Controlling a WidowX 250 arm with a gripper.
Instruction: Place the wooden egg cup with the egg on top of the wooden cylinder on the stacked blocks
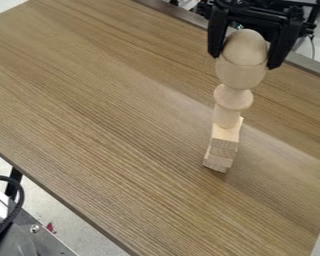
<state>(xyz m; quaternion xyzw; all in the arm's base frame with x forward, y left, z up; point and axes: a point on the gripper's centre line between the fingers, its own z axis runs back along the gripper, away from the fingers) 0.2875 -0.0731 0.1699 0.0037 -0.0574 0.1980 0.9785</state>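
At the upper right my gripper hangs over the table with one finger on each side of a pale wooden egg-shaped top, shut on it. The rounded top rests in a wooden cup, whose flared foot widens below it. Under that stands a narrower wooden cylinder. Light wooden blocks form the bottom of this upright stack, the lowest block on the table slightly out of line with the one above.
The wood-grain tabletop spreads left and in front of the stack, with its near edge running diagonally at lower left. A metal part with a black cable lies beyond that edge. A grey rail borders the far side.
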